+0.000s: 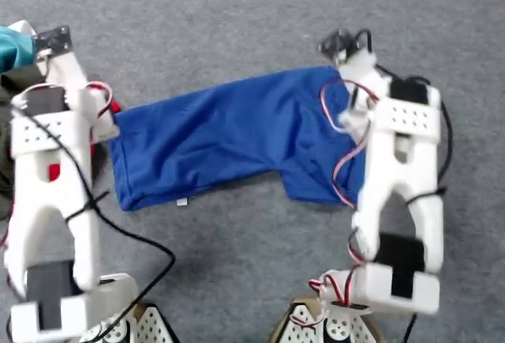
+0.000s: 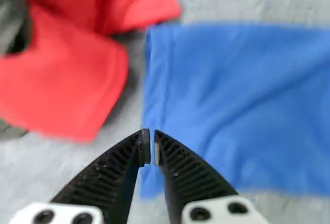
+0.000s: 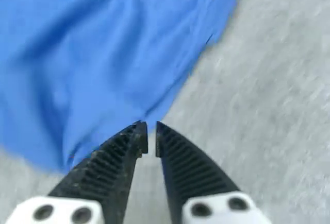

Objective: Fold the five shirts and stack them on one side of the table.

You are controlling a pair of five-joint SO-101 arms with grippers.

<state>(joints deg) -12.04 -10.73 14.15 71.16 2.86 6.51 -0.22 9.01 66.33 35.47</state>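
- My left gripper (image 2: 149,142): clenched, tips all but touching. I can't see any cloth caught between them.
- It sits above the side edge of the blue shirt (image 2: 242,95), at the end nearest the red shirt (image 2: 67,80).
- My right gripper (image 3: 151,133): also clenched down to a thin slit, with nothing visible in the slit.
- It hangs over the opposite end of the blue shirt (image 3: 103,54), right at the cloth edge where the grey table (image 3: 268,80) starts.
- Blue shirt (image 1: 229,138): lies mid-table as a long band, spanning from my left arm (image 1: 47,169) to my right arm (image 1: 402,169).
- The shirt's right end is wider and runs under the right arm. The cloth is wrinkled there and looks flatter towards the left.
- Red shirt (image 1: 114,108): bunched and unfolded, mostly under my left arm, just beside the blue shirt's left end. The left wrist view shows a strip of table between the two.
- Teal cloth (image 1: 12,43): at the far left edge of the table (image 1: 237,264), beyond my left arm and apart from the blue shirt.
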